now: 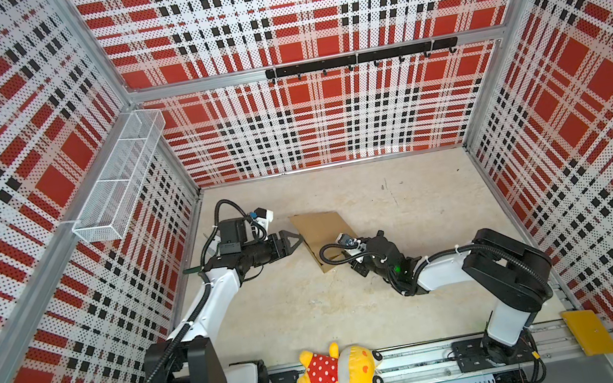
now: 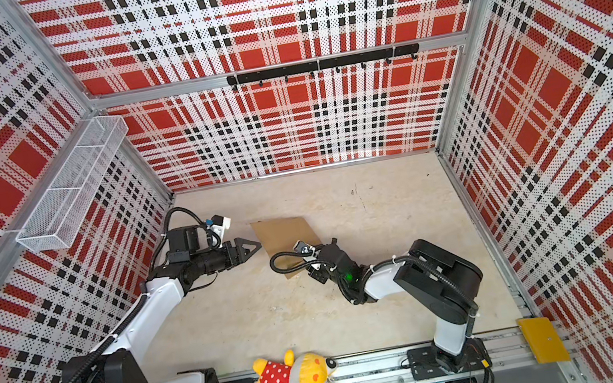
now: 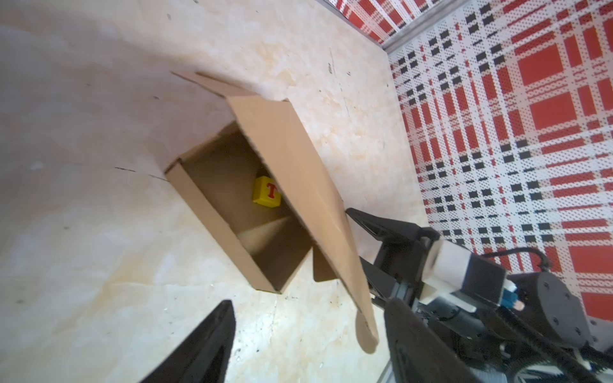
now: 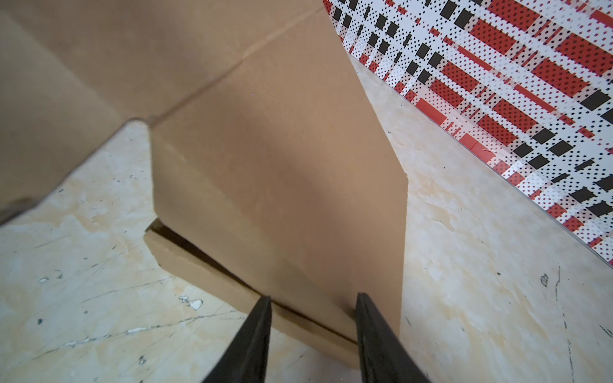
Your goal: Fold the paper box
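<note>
Place: the paper box (image 1: pixel 319 227) sat mid-floor on the table (image 1: pixel 393 297), between the two arms.
Axis: its long side ran from the far wall toward the near edge, drifting rightward in both top views.
Facing: the lid (image 3: pixel 292 159) was hinged on the right long side and tilted up, so the mouth faced the left arm.
Contents: one yellow block (image 3: pixel 266 191) with a red letter lay in the tray.
Left side: the left gripper (image 1: pixel 298 239) was spread wide, just beside the box's left edge, holding nothing.
Right side: the right gripper (image 4: pixel 311 296) was partly spread, its tips against a brown flap, pinching nothing.
Counts: one box, one block, one plush toy (image 1: pixel 339 370), one yellow plate (image 1: pixel 589 332), one wire basket (image 1: pixel 120 173).
</note>
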